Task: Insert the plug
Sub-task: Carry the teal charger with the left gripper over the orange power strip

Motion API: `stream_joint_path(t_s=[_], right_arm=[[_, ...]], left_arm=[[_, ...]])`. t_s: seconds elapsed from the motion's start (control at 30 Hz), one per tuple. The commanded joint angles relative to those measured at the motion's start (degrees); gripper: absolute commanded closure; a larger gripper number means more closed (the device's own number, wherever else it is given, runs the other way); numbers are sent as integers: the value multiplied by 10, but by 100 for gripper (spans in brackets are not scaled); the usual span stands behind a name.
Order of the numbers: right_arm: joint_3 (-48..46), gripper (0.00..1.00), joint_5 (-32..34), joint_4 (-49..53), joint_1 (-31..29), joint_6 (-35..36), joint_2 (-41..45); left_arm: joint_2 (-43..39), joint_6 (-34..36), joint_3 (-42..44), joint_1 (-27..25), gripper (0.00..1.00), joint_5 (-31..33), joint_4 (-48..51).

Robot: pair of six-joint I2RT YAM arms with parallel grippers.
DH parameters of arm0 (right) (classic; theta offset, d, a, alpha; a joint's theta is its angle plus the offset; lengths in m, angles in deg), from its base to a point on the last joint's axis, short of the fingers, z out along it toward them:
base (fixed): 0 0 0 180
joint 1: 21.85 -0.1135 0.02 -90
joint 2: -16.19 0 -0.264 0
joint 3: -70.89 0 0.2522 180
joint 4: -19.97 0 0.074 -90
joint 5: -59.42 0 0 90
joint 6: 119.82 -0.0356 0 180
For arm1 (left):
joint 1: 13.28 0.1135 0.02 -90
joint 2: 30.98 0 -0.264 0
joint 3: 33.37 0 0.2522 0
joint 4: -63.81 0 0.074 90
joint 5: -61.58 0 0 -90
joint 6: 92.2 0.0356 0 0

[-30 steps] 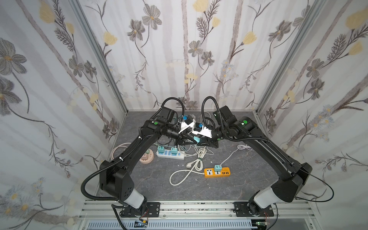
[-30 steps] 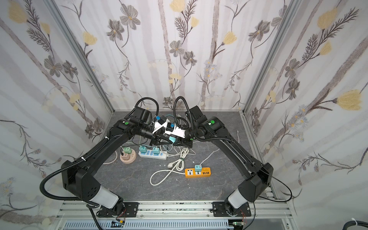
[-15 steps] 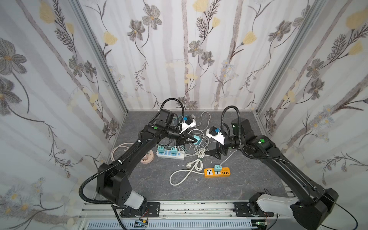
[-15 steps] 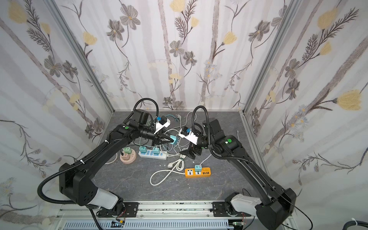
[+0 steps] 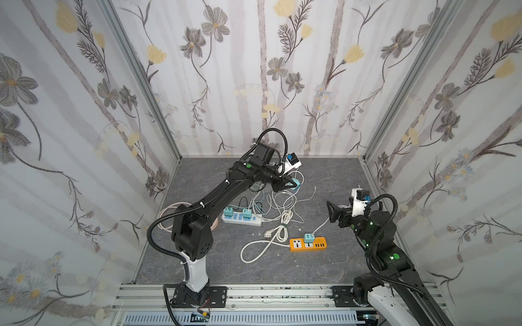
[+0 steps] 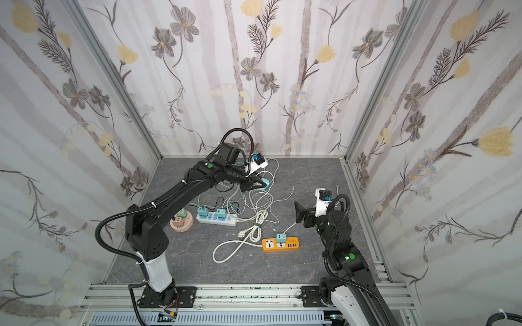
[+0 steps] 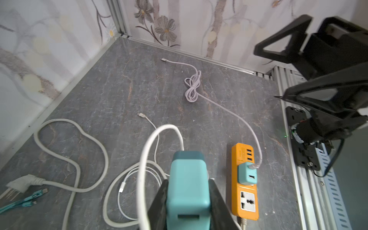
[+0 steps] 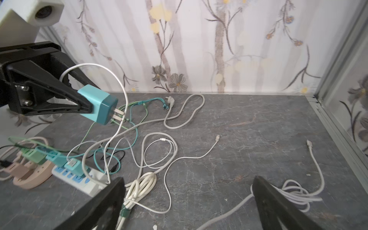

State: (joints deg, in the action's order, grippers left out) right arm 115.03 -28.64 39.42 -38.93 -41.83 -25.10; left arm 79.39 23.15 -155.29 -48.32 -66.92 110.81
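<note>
So the left gripper [image 5: 291, 184] is clamped on the teal plug [image 7: 188, 185], holding it up in the air over the cable tangle [image 5: 272, 203], toward the back edge of the surface, roughly mid-width. Its prongs [image 8: 117, 115] stick out past the fingertips, and a white cable [image 8: 119, 83] loops off it. The right gripper [image 8: 187, 185] has its jaws wide apart with nothing in them, hovering near the right edge. The orange power strip [image 5: 308, 245] lies nearer the front edge, with one teal adapter [image 5: 308, 238] plugged in and the socket beside it free
</note>
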Motion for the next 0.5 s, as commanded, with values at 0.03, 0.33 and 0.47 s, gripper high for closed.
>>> stream_joint_path(t_s=[0.03, 0.33, 0.47], right_arm=[[-1, 1, 81, 10, 12, -57, 1], [-5, 1, 103, 7, 25, -51, 3], [-12, 1, 105, 11, 28, -53, 1]], left_arm=[[89, -49, -194, -7, 100, 144, 33], [197, -43, -416, -10, 100, 195, 81], [152, 35, -296, -34, 100, 121, 129]])
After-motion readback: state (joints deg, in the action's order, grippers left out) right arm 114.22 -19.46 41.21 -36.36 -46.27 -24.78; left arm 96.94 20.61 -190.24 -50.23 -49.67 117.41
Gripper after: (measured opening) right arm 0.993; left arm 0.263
